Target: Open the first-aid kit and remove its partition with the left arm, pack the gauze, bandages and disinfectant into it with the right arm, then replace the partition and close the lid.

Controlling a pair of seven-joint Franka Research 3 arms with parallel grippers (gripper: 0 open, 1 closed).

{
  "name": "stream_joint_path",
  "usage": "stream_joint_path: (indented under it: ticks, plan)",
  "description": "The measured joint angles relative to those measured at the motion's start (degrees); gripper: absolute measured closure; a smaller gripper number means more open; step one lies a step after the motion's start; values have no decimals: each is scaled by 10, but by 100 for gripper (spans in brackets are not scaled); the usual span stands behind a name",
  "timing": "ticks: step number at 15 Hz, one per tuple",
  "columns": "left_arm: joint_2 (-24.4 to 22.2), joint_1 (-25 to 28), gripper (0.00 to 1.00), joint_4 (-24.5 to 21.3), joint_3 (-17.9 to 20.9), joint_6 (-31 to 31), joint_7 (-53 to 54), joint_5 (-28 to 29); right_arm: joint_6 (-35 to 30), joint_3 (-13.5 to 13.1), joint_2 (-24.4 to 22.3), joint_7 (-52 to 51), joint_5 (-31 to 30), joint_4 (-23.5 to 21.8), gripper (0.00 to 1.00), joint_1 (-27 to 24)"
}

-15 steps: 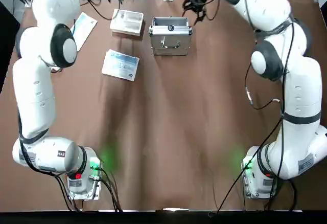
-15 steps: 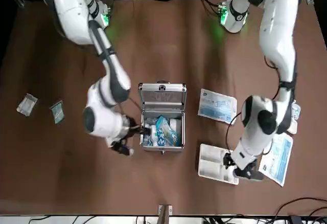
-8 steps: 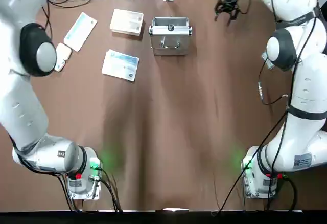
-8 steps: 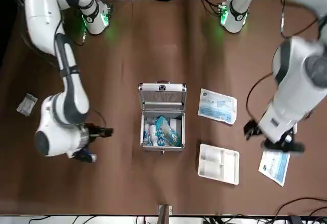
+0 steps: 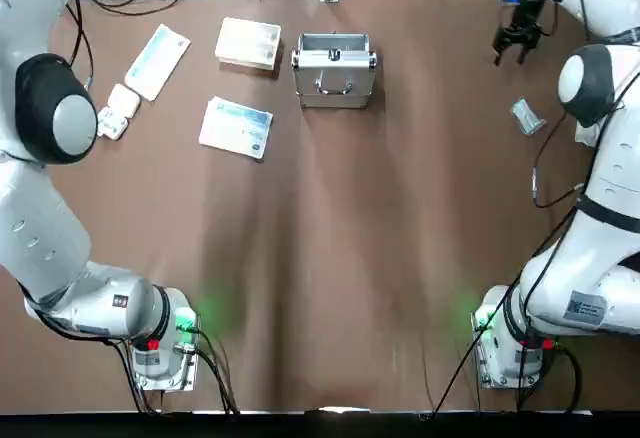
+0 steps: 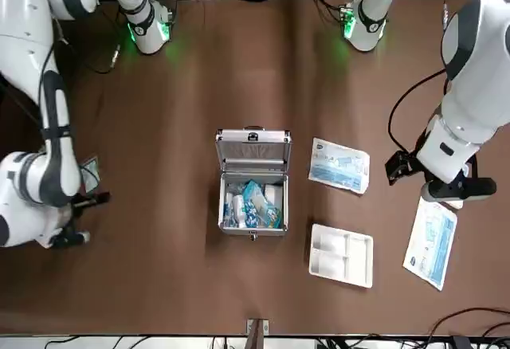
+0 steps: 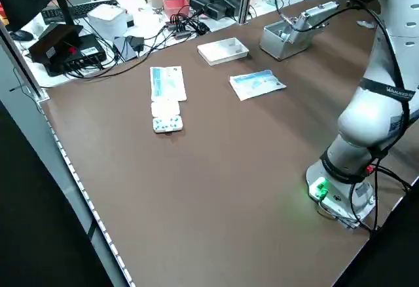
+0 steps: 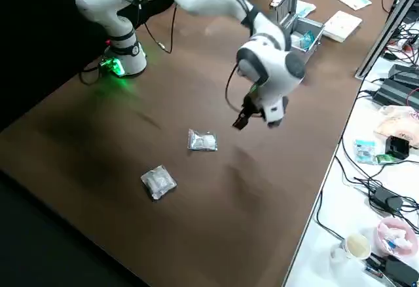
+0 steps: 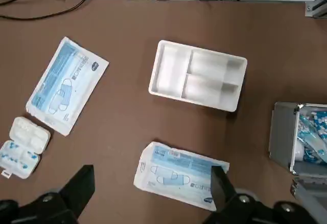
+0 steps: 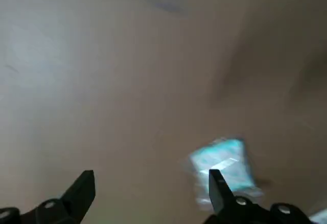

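The silver first-aid kit [image 5: 334, 68] stands open at the table's far middle, its lid [image 6: 253, 146] upright. Blue-and-white packs lie inside [image 6: 255, 204]; I cannot pick out the disinfectant. The pale partition [image 5: 249, 42] [image 9: 198, 74] rests on the table beside the case, on the robot's left. My right gripper [image 5: 517, 43] [image 8: 241, 122] hangs open and holds nothing, far out to the right, near a small wrapped packet [image 5: 527, 115] [image 10: 222, 165]. A second packet [image 8: 158, 182] lies farther off. My left gripper [image 9: 152, 172] is open, high above the left side.
Two flat blue-and-white printed packets [image 5: 237, 126] [image 5: 160, 53] and a small open white pill case [image 5: 112, 115] lie left of the case. Cables, boxes and clutter [image 7: 163, 12] crowd the bench beyond the far edge. The arm bases [image 5: 160, 343] [image 5: 510, 343] stand at the near edge.
My right gripper has swung away from beside the case, out to the table's right side near the packets. The left arm has drawn back from the partition toward the left.
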Motion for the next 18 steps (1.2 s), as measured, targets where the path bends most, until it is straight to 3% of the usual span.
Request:
stream_joint_path:
  ticks: [4, 11, 18]
  plan:
    - [-40, 0, 0, -14, -1, -16, 53, -5, -1, 0, 8, -37, -25, -35, 2, -45]
    - [-64, 1, 0, -32, -3, -49, 104, -59, 6, 5, 17, -37, -66, -84, 5, -43]
    - [-138, 32, 0, -95, -2, -68, 110, -75, 43, 5, 35, -37, -73, -88, 27, -44]
